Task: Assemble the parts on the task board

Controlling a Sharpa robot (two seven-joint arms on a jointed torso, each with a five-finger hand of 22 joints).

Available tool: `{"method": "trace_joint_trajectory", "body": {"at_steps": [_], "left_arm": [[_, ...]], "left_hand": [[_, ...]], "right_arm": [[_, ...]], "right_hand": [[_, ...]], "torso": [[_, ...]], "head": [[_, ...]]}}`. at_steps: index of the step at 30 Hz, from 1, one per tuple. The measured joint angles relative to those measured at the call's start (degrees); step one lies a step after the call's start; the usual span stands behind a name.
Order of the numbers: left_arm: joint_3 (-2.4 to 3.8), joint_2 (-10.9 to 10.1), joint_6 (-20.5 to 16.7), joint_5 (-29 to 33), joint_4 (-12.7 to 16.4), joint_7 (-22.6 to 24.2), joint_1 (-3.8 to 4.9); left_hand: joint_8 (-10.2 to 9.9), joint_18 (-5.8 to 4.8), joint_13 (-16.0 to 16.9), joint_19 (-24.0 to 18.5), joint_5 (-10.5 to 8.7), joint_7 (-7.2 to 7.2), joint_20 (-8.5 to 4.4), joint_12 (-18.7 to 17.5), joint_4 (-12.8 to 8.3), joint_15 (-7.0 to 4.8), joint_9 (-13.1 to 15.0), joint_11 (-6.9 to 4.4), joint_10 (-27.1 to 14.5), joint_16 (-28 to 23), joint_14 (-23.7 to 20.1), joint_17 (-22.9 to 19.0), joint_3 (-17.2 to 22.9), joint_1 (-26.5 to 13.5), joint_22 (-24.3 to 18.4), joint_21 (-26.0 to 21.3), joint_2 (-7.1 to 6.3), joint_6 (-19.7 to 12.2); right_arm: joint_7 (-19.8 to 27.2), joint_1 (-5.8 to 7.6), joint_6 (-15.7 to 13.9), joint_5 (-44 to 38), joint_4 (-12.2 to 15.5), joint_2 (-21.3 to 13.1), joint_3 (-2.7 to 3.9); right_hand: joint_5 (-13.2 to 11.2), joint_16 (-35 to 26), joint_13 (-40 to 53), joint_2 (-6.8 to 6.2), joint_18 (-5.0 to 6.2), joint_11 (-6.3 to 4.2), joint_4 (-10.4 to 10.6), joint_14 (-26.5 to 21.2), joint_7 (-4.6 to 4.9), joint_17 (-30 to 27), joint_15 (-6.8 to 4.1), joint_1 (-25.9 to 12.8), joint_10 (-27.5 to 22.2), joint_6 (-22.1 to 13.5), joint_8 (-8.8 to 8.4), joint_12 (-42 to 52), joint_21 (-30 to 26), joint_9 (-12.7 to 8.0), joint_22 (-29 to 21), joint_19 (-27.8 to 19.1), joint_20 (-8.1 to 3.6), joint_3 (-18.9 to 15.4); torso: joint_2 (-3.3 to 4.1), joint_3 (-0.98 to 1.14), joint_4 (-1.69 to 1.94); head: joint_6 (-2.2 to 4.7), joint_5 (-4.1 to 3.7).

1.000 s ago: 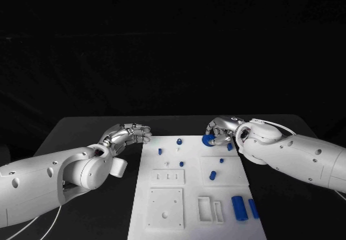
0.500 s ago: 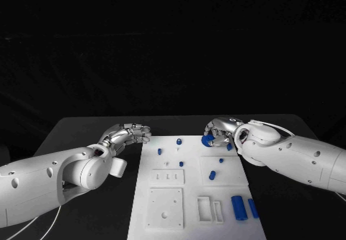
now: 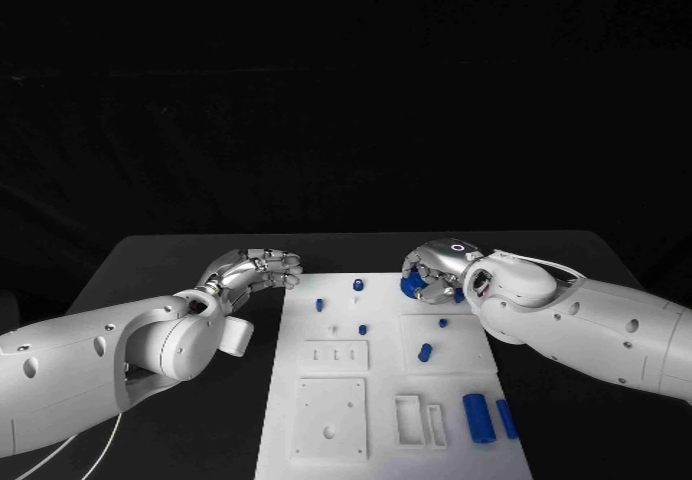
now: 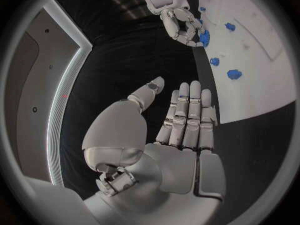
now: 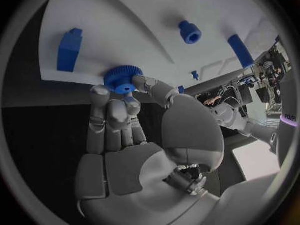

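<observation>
I have the right hand (image 3: 436, 266) at the board's (image 3: 329, 392) far right corner, its fingers closed round a blue gear (image 5: 122, 79). In the right wrist view the gear sits at the fingertips (image 5: 100, 92), pinched between thumb and the other fingers, right at the board's edge; I can't tell whether it is touching the surface or just above it. The left hand (image 3: 254, 269) hangs off the board's far left corner, holding nothing. Its fingers lie straight and close together in the left wrist view.

My reading is that the gear has to go onto a seat somewhere near that far right corner. To do this well I'd keep the gear's face level with the board, so the bore meets its post squarely, and come down slowly, letting the grip stay light enough for the gear to centre itself. A blue block (image 5: 70, 49) stands near the gear along the edge, so I'd avoid sweeping sideways. I'd let go only once the gear sits flat.
</observation>
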Motion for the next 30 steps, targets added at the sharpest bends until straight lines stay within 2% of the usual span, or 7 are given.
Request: {"method": "trace_joint_trajectory", "body": {"at_steps": [5, 9, 11, 16, 20, 27, 30], "left_arm": [[-0.01, 0.0, 0.0, 0.0, 0.0, 0.0, 0.00], [-0.01, 0.0, 0.0, 0.0, 0.0, 0.0, 0.00], [-0.01, 0.0, 0.0, 0.0, 0.0, 0.0, 0.00], [0.00, 0.0, 0.0, 0.0, 0.0, 0.0, 0.00], [0.01, 0.0, 0.0, 0.0, 0.0, -0.1, 0.00], [0.00, -0.1, 0.0, 0.0, 0.0, -0.1, 0.00], [-0.01, -0.1, 0.0, 0.0, 0.0, -0.1, 0.00]], "left_hand": [[0.0, 0.00, 0.0, 0.0, 0.00, 0.00, 0.00, 0.0, 0.0, 0.00, 0.0, 0.00, 0.0, 0.0, 0.0, 0.0, 0.0, 0.0, 0.0, 0.0, 0.00, 0.0], [0.0, 0.00, 0.0, 0.0, 0.00, 0.00, 0.00, 0.0, 0.0, 0.00, 0.0, 0.00, 0.0, 0.0, 0.0, 0.0, 0.0, 0.0, 0.0, 0.0, 0.00, 0.0], [0.0, 0.00, 0.0, 0.0, 0.00, 0.00, 0.00, 0.0, 0.0, 0.00, 0.0, 0.00, 0.0, 0.0, 0.0, 0.0, 0.0, 0.0, 0.0, 0.0, 0.00, 0.0], [0.0, 0.00, 0.0, 0.0, 0.00, 0.00, 0.00, 0.0, 0.0, 0.00, 0.0, 0.00, 0.0, 0.0, 0.0, 0.0, 0.0, 0.0, 0.0, 0.0, 0.00, 0.0], [0.0, 0.00, 0.0, 0.0, 0.00, 0.00, 0.00, 0.0, 0.0, 0.00, 0.0, 0.00, 0.0, 0.0, 0.0, 0.0, 0.0, 0.0, 0.0, 0.0, 0.00, 0.0], [0.0, 0.00, 0.0, 0.0, 0.00, 0.00, 0.00, 0.0, 0.0, 0.00, 0.0, 0.00, 0.0, 0.0, 0.0, 0.0, 0.0, 0.0, 0.0, 0.0, 0.00, 0.0], [0.0, 0.00, 0.0, 0.0, 0.00, 0.20, 0.00, 0.0, 0.0, 0.00, 0.0, 0.00, 0.0, 0.0, 0.0, 0.0, 0.0, 0.0, 0.0, 0.0, 0.00, -0.2]], "right_arm": [[-0.5, -0.05, 0.0, -1.0, 0.7, 0.0, -0.03], [-0.6, -0.03, -0.1, -1.0, 0.6, -0.1, -0.03], [-0.6, -0.02, -0.2, -0.8, 0.4, -0.1, -0.02], [-0.6, -0.01, -0.4, -0.1, 0.3, -0.2, -0.01], [-0.5, 0.01, -0.5, 0.6, 0.1, -0.2, 0.01], [-0.4, 0.03, -0.5, 1.7, -0.1, -0.4, 0.03], [-0.2, 0.03, -0.5, 2.0, 0.0, -0.7, 0.03]], "right_hand": [[-1.9, -0.2, -0.1, -0.54, 0.00, -0.08, 0.2, 0.0, -0.58, 0.1, -0.01, -0.5, 0.1, 0.6, 0.07, 0.0, 0.0, 0.2, 0.0, 0.0, 0.00, 0.2], [-3.5, -0.5, -0.2, -2.12, 0.01, -0.09, 1.0, 0.0, -0.98, 0.2, -0.01, -1.1, 0.3, 1.2, -0.69, 0.0, 0.0, 0.1, 0.0, 0.0, 0.00, -0.7], [-4.2, -0.6, -0.3, -2.88, 0.00, 0.23, 1.1, 0.0, 0.26, 0.3, -0.01, -1.8, 0.0, 1.0, -1.52, 0.0, 0.0, -0.3, 0.0, 0.0, 0.01, -2.0], [-5.1, -1.0, -0.4, -3.89, -0.15, 1.17, 1.3, -0.1, 1.86, 0.4, 0.51, -2.8, -1.0, -0.6, -2.74, -0.3, 0.0, -0.9, 0.0, -0.1, -0.01, -5.6], [-5.3, -1.5, -0.4, -4.35, -0.72, 1.98, 1.4, -0.1, 2.25, 0.5, 1.17, -3.3, -1.8, -1.5, -3.61, -0.5, -0.3, -1.3, 0.0, -0.6, -0.22, -8.1], [-5.2, -1.5, -0.4, -4.36, -0.80, 2.09, 1.4, -0.3, 2.37, 0.6, 1.35, -3.3, -1.9, -2.2, -3.66, -0.5, -0.3, -1.4, 0.0, -0.7, -0.23, -8.8], [-4.1, -1.6, -0.4, -4.36, -0.84, 2.28, 1.4, -0.3, 2.42, 0.7, 1.35, -3.3, -2.1, -2.3, -3.81, -0.5, -0.5, -1.4, 0.0, -0.8, -0.15, -9.2]], "torso": [[-0.01, -0.02, -0.04], [0.00, 0.01, -0.06], [0.01, 0.02, -0.06], [0.04, 0.08, -0.09], [0.05, 0.12, -0.10], [0.07, 0.15, -0.09], [0.07, 0.15, -0.09]], "head": [[0.22, 0.01], [0.35, 0.00], [0.36, -0.04], [0.36, -0.09], [0.37, -0.09], [0.32, -0.25], [0.30, -0.31]]}}
